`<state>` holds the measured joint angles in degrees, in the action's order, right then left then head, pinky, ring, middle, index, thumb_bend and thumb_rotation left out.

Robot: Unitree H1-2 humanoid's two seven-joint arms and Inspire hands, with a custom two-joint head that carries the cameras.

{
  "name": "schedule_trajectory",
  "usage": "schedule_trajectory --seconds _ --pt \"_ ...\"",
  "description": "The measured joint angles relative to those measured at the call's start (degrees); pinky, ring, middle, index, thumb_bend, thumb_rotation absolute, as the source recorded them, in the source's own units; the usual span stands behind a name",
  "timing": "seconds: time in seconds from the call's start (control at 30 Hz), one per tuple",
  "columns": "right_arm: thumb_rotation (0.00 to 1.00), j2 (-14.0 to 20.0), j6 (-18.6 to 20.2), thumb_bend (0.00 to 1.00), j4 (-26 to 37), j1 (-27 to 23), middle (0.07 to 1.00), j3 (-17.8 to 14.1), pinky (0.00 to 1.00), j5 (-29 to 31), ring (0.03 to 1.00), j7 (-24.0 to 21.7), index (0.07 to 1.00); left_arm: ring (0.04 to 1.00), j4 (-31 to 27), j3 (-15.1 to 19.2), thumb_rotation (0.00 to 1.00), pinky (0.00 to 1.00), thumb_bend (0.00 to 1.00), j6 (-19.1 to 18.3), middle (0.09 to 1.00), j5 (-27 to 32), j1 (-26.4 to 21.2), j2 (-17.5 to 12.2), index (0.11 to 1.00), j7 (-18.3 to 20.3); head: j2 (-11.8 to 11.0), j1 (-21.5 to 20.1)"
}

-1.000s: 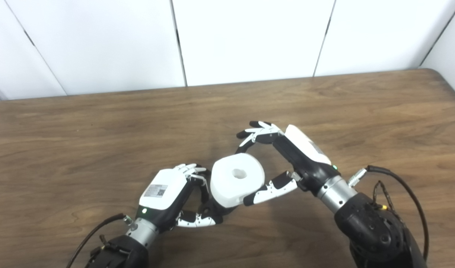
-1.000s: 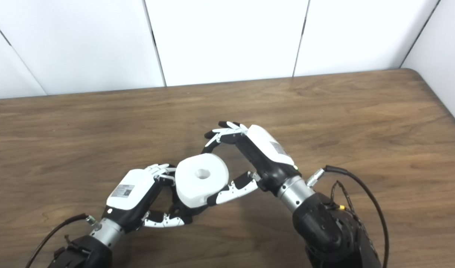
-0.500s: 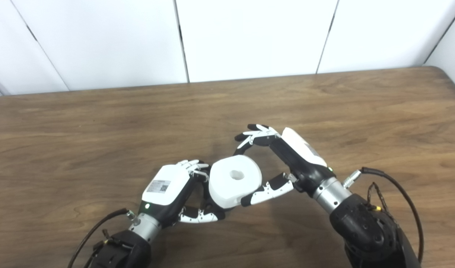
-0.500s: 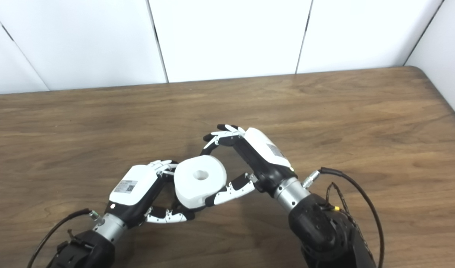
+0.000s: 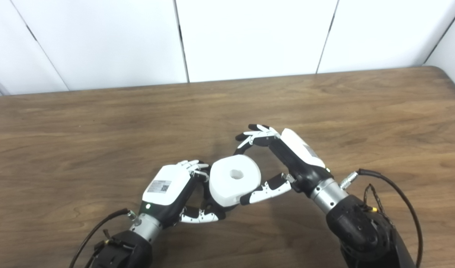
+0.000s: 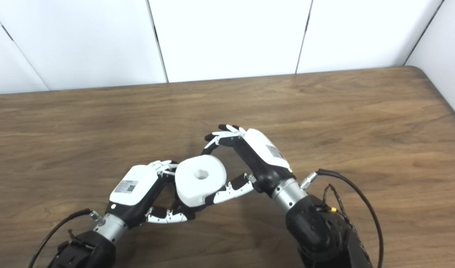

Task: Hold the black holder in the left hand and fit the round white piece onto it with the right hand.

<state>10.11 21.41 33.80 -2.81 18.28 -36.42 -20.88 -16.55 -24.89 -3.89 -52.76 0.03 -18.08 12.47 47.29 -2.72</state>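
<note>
Both hands around white piece, grips unclear; black holder mostly hidden.

Both arms entered from the bottom edge and met just below frame centre. The left hand lay knuckles-up, its fingers curled closed toward the right. The right hand angled toward the upper left — fingers arched, thumb stretched leftward below.
</note>
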Motion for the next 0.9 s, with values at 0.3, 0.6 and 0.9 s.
schedule_trajectory --seconds 0.3,0.6,0.9 --pt "0.14 -0.4 -2.2 0.53 -1.8 0.5 0.805 0.9 1.0 -1.2 0.932 1.2 0.482 0.872 -0.4 0.0 0.06 0.87 0.51 -0.2 0.81 -0.2 0.0 0.0 0.491 0.8 0.4 0.2" --pt "0.14 -0.8 -5.1 0.53 -2.6 1.2 0.799 1.8 1.0 -2.3 0.92 2.9 0.482 0.875 -0.6 0.0 0.05 0.87 0.51 -0.3 0.813 -0.6 0.0 0.2 0.491 1.2 0.6 0.3" --pt "0.14 -0.9 -6.2 0.53 -3.3 1.3 0.8 1.8 1.0 -2.5 0.918 3.7 0.482 0.875 -0.9 0.0 0.06 0.88 0.51 -0.5 0.813 -1.0 0.0 0.4 0.491 1.4 0.8 0.4"
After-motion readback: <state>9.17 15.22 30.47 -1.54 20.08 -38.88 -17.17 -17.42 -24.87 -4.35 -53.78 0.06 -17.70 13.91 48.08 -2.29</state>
